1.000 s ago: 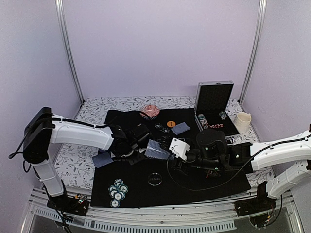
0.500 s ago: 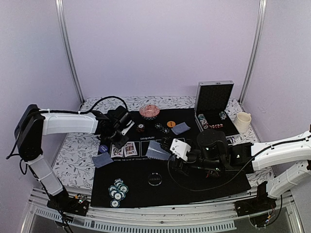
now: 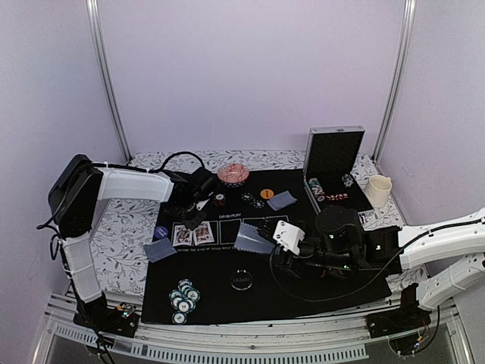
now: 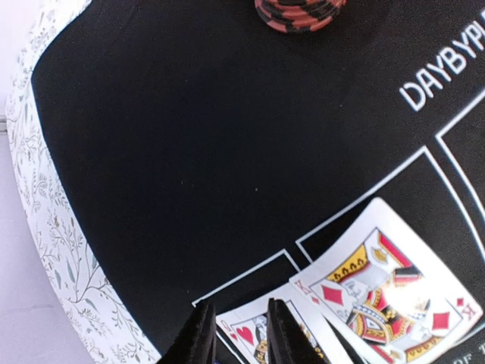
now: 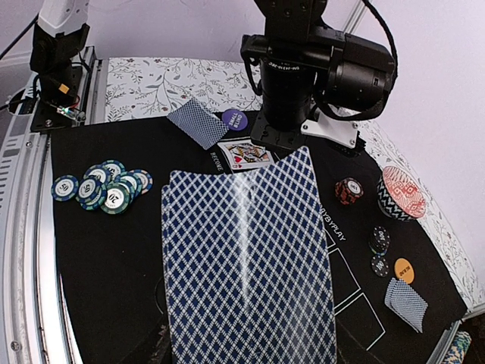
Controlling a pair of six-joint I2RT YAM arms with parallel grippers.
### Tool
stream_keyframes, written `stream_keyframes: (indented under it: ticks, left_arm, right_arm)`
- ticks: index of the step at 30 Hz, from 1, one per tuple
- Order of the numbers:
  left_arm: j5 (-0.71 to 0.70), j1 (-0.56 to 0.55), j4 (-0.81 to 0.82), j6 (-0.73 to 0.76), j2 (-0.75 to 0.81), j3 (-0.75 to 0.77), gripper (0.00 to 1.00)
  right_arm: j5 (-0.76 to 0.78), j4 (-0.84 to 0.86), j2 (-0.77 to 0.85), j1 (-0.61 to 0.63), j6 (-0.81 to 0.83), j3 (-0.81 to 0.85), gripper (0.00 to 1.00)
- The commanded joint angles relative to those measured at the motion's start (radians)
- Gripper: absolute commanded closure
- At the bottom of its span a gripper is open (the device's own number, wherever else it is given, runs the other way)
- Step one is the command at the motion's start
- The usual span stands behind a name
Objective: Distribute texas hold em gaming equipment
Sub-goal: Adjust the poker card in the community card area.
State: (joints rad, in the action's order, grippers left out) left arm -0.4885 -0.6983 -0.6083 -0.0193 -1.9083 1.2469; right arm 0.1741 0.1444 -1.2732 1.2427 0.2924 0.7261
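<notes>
Teal chips (image 3: pixel 183 297) lie at 7 o'clock on the black mat (image 3: pixel 303 284). Mid-mat, the right pincer (image 3: pixel 269 233) is clamped on blue-backed cards (image 5: pixel 246 265). At 10 o'clock, the left pincer (image 4: pixel 235 337), narrowly parted and empty, hangs over two face-up cards (image 4: pixel 379 288).

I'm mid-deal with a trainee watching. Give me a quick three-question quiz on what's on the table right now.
1. True or false: the right gripper is holding a stack of cards.
2. How many face-up cards lie on the black mat?
3. Which pile sits nearest the mat's front edge? A red chips, B teal chips, C black chips.
Key: 1 true; 2 two; 3 B.
</notes>
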Motion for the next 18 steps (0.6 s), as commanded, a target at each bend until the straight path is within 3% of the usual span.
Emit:
stream_keyframes:
  ticks: [1,18]
  left_arm:
    - [-0.021,-0.008,-0.026,-0.019,-0.077,0.045,0.75]
    - [0.016,-0.052,0.005,0.002,-0.163,0.103,0.75]
  right_arm:
    - [0.009,0.038,0.045,-0.002,-0.007,-0.017,0.51]
    - [0.008,0.028,0.044,-0.002,-0.009,-0.006,0.51]
